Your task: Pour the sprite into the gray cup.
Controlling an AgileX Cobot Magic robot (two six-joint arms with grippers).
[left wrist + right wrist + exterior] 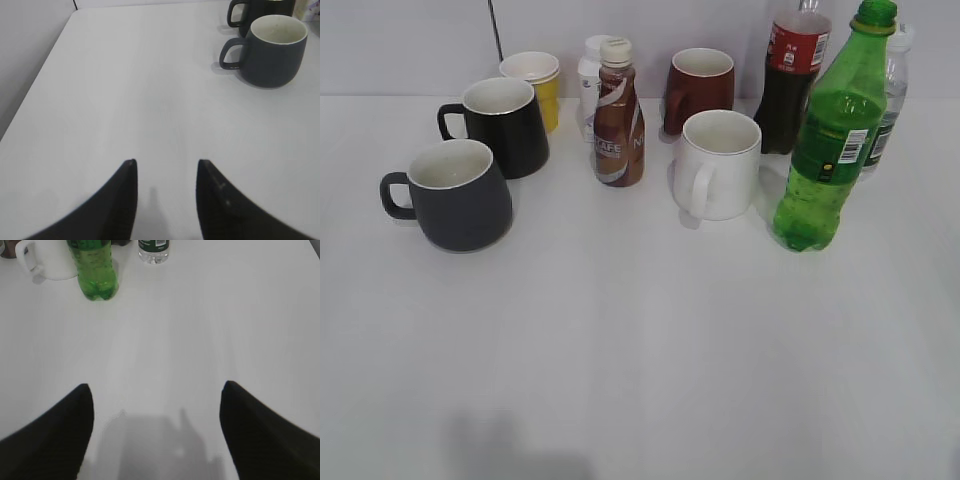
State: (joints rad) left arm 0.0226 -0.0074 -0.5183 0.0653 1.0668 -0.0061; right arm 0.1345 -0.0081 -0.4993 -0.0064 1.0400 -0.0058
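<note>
The sprite (831, 140) is standing upright at far right, just beside the white mug (717, 163), with the cola bottle (793, 75) close behind. The gray cup (458, 193) is sitting well apart at near left. The right gripper (157, 410) is hanging wide open, the left gripper (166, 180) narrower, both empty. Reaching in could be nudging the mug or toppling that tall bottle.

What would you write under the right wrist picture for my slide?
Open right gripper hovers over the white table, facing the sprite beside a white mug.
</note>
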